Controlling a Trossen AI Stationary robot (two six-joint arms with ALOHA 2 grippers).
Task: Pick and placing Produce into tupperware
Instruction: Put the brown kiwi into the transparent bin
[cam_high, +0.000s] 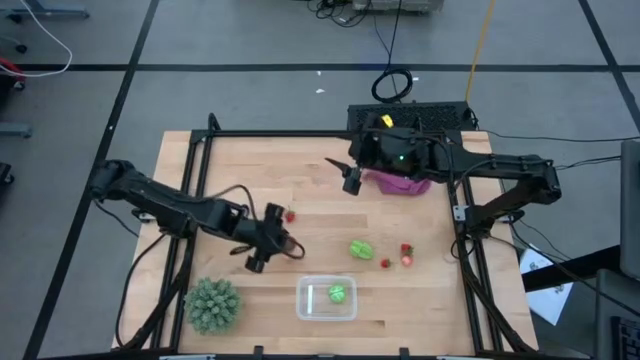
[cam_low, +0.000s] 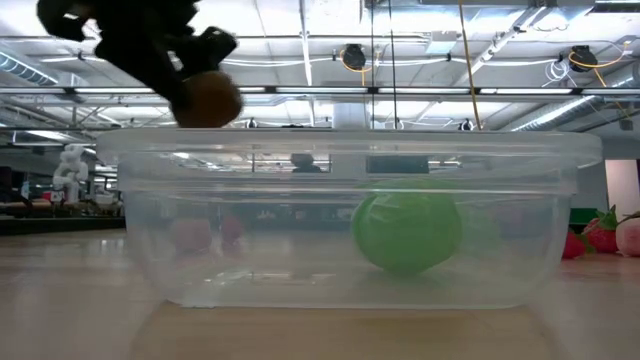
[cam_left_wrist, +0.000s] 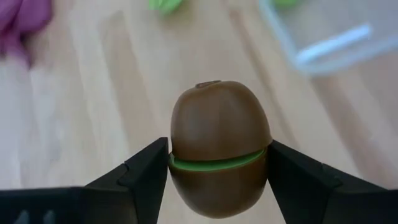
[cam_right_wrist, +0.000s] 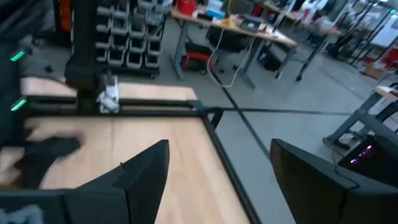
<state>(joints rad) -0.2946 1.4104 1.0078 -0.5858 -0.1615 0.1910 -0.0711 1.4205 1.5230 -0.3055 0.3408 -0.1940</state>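
Observation:
My left gripper (cam_high: 278, 245) is shut on a brown oval kiwi (cam_left_wrist: 219, 146), above the table to the left of the clear tupperware (cam_high: 326, 298). In the low view the kiwi (cam_low: 210, 100) hangs higher than the tupperware's rim (cam_low: 350, 140). One light-green piece (cam_high: 338, 294) rests on the tupperware's floor. Another light-green piece (cam_high: 361, 249) lies on the table, with small red strawberries (cam_high: 406, 255) to its right and one strawberry (cam_high: 290, 215) farther left. My right gripper (cam_right_wrist: 217, 168) is open and empty at the far side, next to a purple cloth (cam_high: 400, 183). My left gripper pinches the kiwi between its two fingers (cam_left_wrist: 146, 177), one on each side at the green seam around its middle (cam_left_wrist: 186, 165). The fingers come from the table's left, slanting down. The kiwi is lifted clear of the table, one rounded end sticking out past the fingertips.
A spiky dark-green plant (cam_high: 212, 304) stands at the near left, beside the tupperware. A black frame (cam_high: 300, 133) runs round the wooden table top. Bare wood lies between the two arms.

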